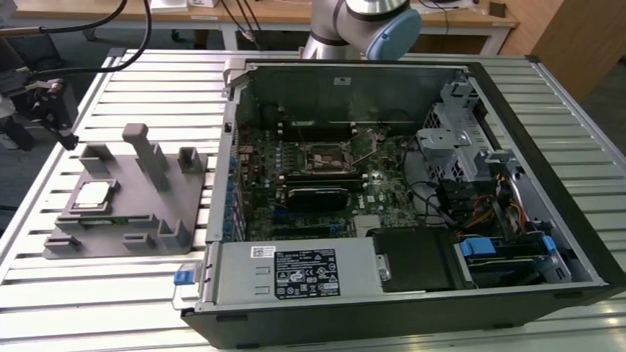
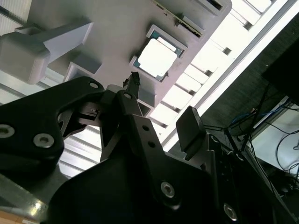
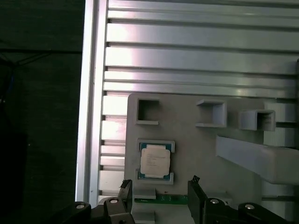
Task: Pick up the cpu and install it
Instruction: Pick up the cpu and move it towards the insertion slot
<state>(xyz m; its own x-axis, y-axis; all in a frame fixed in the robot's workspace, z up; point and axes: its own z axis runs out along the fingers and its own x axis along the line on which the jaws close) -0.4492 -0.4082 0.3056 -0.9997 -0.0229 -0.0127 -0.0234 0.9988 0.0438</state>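
The cpu (image 1: 91,194) is a small square chip with a pale silver top. It lies flat in a recess of the grey fixture (image 1: 146,220), on the slatted table at the exterior view's left. Both wrist views look down on the cpu (image 3: 155,160) (image 2: 156,58) in its recess. My gripper (image 3: 160,183) (image 2: 161,102) hovers above the fixture close to the chip, open, with nothing between its black fingers (image 3: 195,186). It does not touch the chip. The motherboard's square socket (image 1: 326,155) sits in the middle of the open computer case.
The open computer case (image 1: 547,183) fills the table's middle and right, with a silver labelled box (image 1: 293,273) at its front and drive cages and cables on its right. Grey posts (image 1: 146,150) rise from the fixture. The table edge (image 3: 88,116) runs close to the fixture.
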